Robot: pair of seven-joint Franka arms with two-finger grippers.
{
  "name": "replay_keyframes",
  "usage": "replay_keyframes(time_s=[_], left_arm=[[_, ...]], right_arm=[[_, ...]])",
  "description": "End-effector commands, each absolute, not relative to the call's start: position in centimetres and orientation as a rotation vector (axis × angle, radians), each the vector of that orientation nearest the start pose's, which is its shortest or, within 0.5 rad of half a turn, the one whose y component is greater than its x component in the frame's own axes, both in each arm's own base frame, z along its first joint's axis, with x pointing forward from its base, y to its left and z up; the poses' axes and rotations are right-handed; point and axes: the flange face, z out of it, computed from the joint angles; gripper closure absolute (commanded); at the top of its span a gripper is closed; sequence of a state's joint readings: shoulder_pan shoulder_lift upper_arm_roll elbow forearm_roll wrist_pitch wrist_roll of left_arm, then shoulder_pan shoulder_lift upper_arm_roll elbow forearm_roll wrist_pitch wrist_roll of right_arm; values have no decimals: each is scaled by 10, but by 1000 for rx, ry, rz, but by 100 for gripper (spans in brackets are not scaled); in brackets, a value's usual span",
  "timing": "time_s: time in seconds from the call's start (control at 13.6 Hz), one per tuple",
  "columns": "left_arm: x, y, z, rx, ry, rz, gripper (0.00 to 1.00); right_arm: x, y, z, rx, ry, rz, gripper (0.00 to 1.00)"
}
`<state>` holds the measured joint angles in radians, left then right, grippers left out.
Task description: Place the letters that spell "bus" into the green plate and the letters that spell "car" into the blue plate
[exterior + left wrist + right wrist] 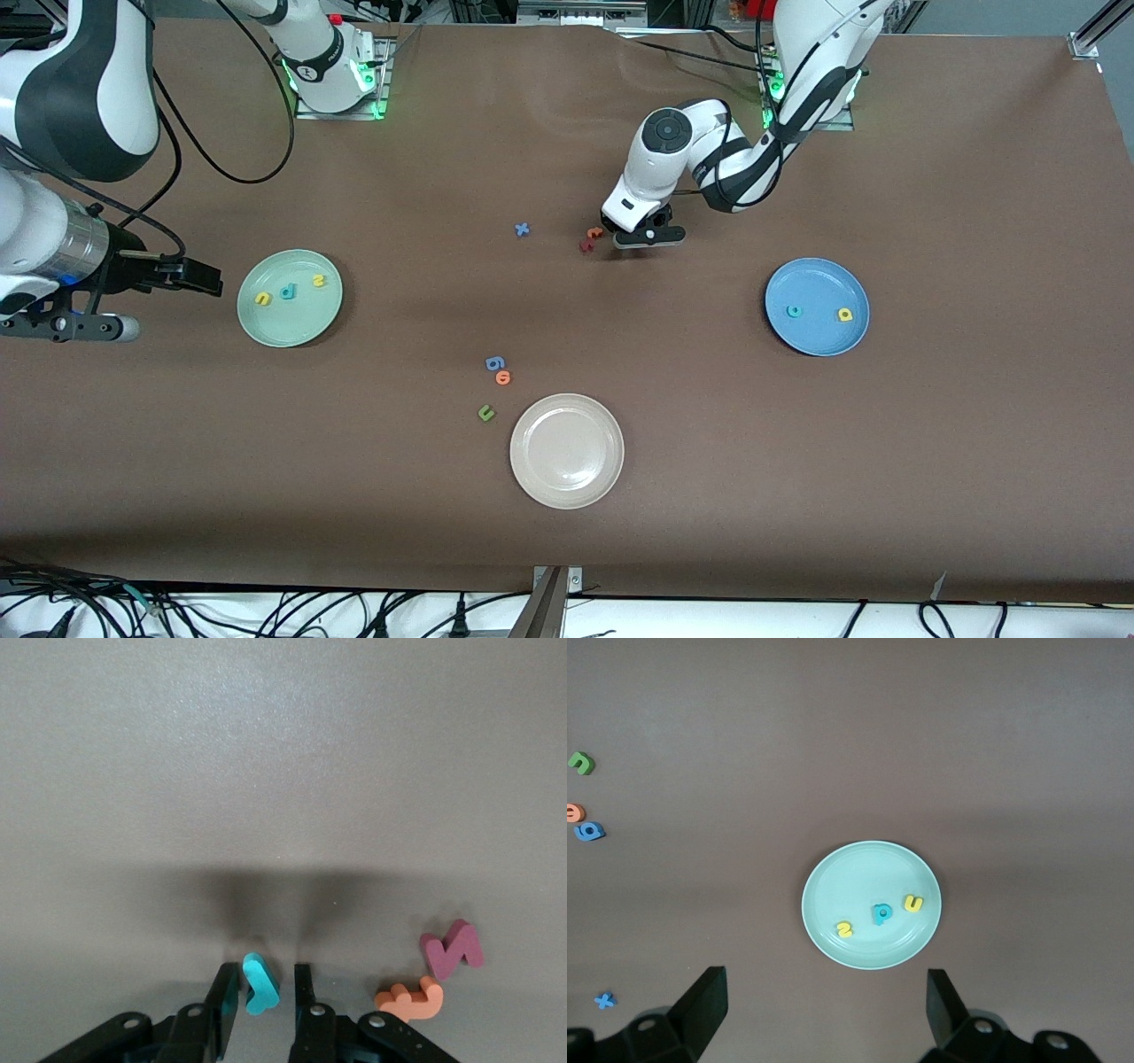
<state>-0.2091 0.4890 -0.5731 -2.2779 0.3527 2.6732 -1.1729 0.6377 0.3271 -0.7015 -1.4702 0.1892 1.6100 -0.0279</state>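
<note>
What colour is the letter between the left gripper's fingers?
Teal; the letter shows best in the left wrist view.

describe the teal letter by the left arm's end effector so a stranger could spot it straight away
Find the left end effector, low over the brown table, between the blue x and the blue plate. A small teal letter sits between its fingers. The orange letter and dark red letter beside it lie outside the fingers.

In your front view the left gripper (649, 235) hides the teal letter (259, 983) between its fingers. The left wrist view cuts off that gripper's body. The teal letter on the blue plate (817, 275) is too small to read.
</note>
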Motion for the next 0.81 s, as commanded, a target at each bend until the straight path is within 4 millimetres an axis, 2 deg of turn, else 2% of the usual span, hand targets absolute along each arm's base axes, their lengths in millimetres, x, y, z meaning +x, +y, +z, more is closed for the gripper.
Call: replay_keyframes(time_s=[0.0, 0.15, 0.22, 0.29, 0.37, 0.51, 0.66, 0.74], left_arm=[[369, -385, 172, -3194, -165, 50, 67], [370, -383, 170, -3188, -158, 43, 68], [370, -383, 170, -3188, -158, 43, 72], [370, -383, 170, -3188, -158, 43, 74], [370, -383, 170, -3188, -158, 43, 79], [367, -386, 170, -3189, -151, 44, 80], [365, -387, 169, -3189, -143, 47, 85], [364, -387, 169, -3187, -141, 48, 88]], right_arm=[[625, 34, 528, -3151, 46, 164, 1], [628, 28, 521, -3135, 51, 184, 1], [629, 26, 519, -3120, 31, 191, 1], [627, 20, 523, -3132, 11, 185, 1], [626, 21, 526, -3143, -23, 178, 1], [626, 16, 529, -3136, -42, 169, 1], [620, 5, 536, -3136, -40, 151, 1], [617, 7, 536, -3152, -15, 131, 1]])
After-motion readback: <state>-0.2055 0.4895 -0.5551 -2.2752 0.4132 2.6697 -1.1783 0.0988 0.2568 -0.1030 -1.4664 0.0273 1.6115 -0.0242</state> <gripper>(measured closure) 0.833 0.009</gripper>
